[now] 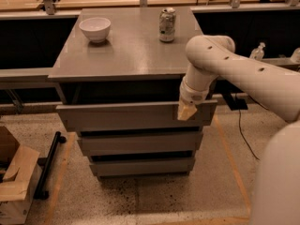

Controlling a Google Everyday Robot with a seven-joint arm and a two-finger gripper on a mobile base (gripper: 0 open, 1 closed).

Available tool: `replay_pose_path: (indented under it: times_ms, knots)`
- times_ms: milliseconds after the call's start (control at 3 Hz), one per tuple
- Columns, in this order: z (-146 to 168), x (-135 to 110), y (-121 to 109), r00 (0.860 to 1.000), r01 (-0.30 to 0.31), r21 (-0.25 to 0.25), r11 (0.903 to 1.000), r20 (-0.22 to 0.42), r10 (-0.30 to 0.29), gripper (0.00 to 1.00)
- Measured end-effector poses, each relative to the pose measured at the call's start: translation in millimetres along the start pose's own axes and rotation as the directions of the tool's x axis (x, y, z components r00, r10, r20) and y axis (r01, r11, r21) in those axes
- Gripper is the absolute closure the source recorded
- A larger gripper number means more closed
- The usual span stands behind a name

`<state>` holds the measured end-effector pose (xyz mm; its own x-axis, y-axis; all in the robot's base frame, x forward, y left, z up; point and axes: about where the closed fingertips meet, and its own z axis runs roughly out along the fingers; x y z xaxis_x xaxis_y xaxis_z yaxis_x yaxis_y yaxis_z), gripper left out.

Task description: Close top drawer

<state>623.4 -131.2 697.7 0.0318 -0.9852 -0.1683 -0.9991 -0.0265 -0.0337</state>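
top drawer (pixel 126 116) front stands slightly proud of lower drawers (pixel 140 143) | gripper (pixel 186 111) touches its right end, under tabletop (pixel 126 50) edge; cannot tell its grip | open floor (pixel 140 198) in front

White bowl (pixel 95 28), probable can (pixel 167 25) on countertop (pixel 131 50)

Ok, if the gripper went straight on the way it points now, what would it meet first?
The front of the top drawer. The gripper is at its right end and seems to be in contact with it, though depth is unclear. Nothing else shows between them.
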Motion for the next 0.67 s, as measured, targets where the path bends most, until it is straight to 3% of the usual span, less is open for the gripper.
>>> replay_pose_path:
  times_ms: [333, 667]
  knots:
    - [-22, -6, -29, 1.0, 0.006, 0.07, 0.9975, 0.029, -0.008, 1.0]
    - [2, -7, -27, 1.0, 0.018, 0.034, 0.9993, 0.013, -0.018, 1.0]
